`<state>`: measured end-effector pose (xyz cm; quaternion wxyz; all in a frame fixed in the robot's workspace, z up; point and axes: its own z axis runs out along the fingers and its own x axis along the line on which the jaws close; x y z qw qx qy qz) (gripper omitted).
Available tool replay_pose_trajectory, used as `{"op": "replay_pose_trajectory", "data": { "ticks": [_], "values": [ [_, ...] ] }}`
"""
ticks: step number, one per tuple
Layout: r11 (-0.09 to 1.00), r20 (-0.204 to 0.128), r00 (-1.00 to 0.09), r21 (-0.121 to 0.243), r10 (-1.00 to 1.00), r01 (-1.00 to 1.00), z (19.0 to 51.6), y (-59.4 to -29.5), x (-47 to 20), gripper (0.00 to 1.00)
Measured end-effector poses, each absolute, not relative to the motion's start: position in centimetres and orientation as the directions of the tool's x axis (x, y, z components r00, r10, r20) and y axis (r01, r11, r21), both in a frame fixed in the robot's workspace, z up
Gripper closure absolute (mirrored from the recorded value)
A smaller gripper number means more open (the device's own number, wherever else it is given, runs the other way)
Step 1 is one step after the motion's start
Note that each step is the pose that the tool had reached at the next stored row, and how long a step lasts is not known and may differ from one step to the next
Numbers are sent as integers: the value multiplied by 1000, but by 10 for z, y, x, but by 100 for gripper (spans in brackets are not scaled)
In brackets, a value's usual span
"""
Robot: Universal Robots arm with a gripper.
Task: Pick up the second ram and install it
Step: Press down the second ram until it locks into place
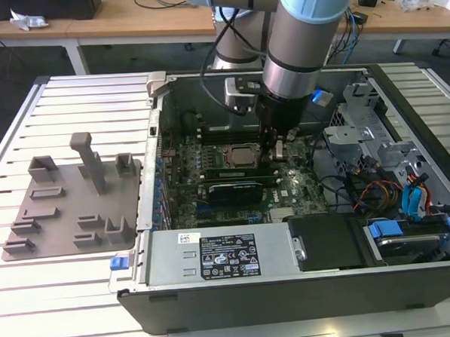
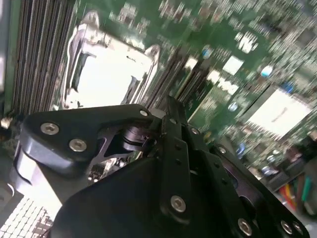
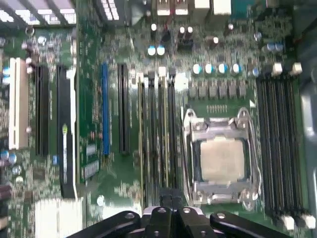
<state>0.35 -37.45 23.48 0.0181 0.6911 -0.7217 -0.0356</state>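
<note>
Exterior view: claw (image 1: 274,147) above motherboard (image 1: 233,185)

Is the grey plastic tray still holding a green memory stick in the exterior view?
No, the grey tray outside the computer case carries just its own raised blocks.

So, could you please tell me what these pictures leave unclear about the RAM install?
- Second ram: its seating in the slots beside the processor is partly hidden by the gripper in the first wrist view.
- Gripper contact point: hidden by the arm in the exterior view.
- Board detail: blurred in the second wrist view.
</note>
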Motion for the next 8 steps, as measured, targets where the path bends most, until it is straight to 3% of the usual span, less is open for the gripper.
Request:
{"op": "replay_pose_trajectory", "data": {
  "ticks": [8],
  "values": [
    [42,-25,-44,60,-999,-997,232,-374,-65,90]
  ]
}}
